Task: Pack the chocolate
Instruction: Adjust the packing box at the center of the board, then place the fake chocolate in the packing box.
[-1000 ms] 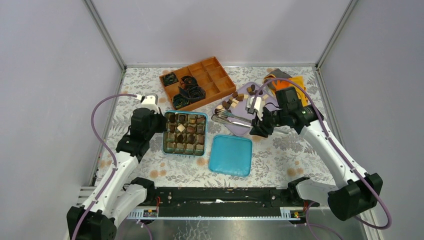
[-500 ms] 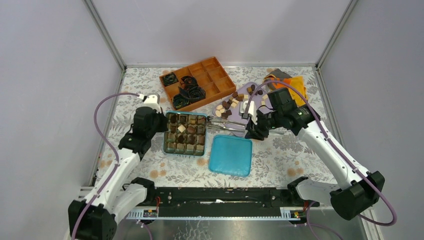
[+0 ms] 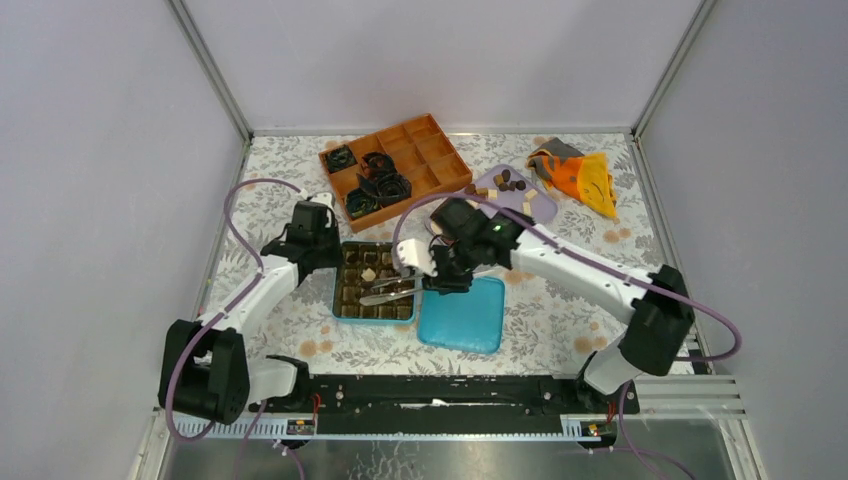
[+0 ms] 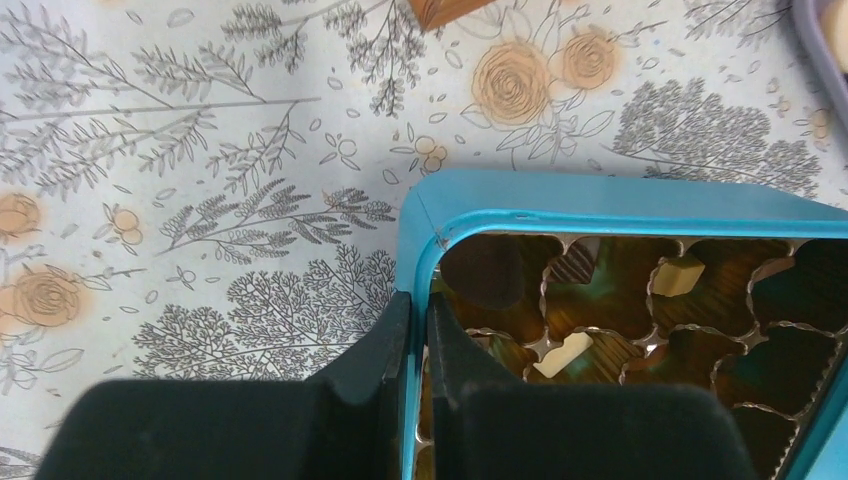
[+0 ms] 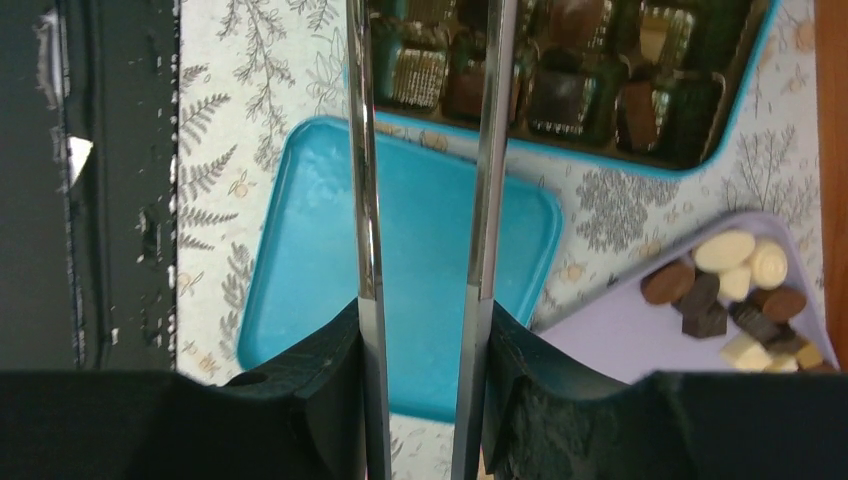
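A blue tin (image 3: 337, 300) (image 4: 620, 200) lined with gold cups holds several pieces of chocolate (image 3: 368, 275) (image 4: 565, 352) (image 5: 560, 95). My left gripper (image 3: 322, 243) (image 4: 420, 300) is shut on the tin's wall near its far-left corner, one finger inside and one outside. My right gripper (image 3: 442, 272) (image 5: 425, 310) is shut on metal tongs (image 3: 392, 290) (image 5: 493, 150), whose arms reach out over the tin. The tongs' tips are cut off in the right wrist view. More loose chocolate (image 3: 505, 182) (image 5: 735, 275) lies on a lavender plate (image 3: 542, 205) (image 5: 620, 335).
The tin's blue lid (image 3: 462, 312) (image 5: 420, 250) lies flat just right of the tin, under the right wrist. An orange divided tray (image 3: 430, 150) with black paper cups stands at the back. An orange cloth (image 3: 580, 172) lies at the back right.
My right arm swung left from the lavender plate to over the tin, carrying the tongs. The left arm shifted toward the tin's far-left corner, and the tin sits slightly nearer.
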Robot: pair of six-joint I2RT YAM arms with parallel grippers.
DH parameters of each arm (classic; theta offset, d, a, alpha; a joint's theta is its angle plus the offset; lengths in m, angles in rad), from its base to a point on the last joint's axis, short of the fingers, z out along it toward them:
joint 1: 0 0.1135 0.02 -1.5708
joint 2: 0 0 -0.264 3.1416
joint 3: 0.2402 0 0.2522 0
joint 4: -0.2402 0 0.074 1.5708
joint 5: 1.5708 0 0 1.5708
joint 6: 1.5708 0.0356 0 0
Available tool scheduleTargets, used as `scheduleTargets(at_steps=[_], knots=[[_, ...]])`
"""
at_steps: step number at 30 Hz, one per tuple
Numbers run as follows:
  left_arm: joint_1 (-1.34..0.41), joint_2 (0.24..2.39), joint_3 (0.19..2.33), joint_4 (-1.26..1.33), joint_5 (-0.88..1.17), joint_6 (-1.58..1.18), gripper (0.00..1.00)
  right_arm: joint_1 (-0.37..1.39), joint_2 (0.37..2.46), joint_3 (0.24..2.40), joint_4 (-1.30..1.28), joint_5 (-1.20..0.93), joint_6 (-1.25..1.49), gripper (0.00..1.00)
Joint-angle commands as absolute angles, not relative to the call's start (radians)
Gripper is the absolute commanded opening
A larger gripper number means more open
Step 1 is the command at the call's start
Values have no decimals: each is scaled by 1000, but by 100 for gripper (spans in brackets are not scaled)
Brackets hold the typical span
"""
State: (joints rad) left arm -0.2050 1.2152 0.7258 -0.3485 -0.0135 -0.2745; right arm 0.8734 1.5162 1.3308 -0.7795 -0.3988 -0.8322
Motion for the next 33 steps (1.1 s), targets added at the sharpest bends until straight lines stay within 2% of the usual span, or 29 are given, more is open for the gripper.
scheduleTargets(at_steps=[1,5,16,24,33], knots=[[-187,1277,778,-362,44,-290,0,953,1617,1436,-703,-281,-825,0],[-176,1307,783,-374,52,-293,0,974,1698,1495,-677,-271,-794,0],[-163,1322,794,-392,59,-295,28,998,1831,1577,-684,-243,-746,1],[-158,1293,798,-403,25,-295,37,1004,1877,1608,-704,-240,-727,3],[-136,1174,786,-370,-43,-292,45,1009,1900,1614,-709,-223,-720,23]])
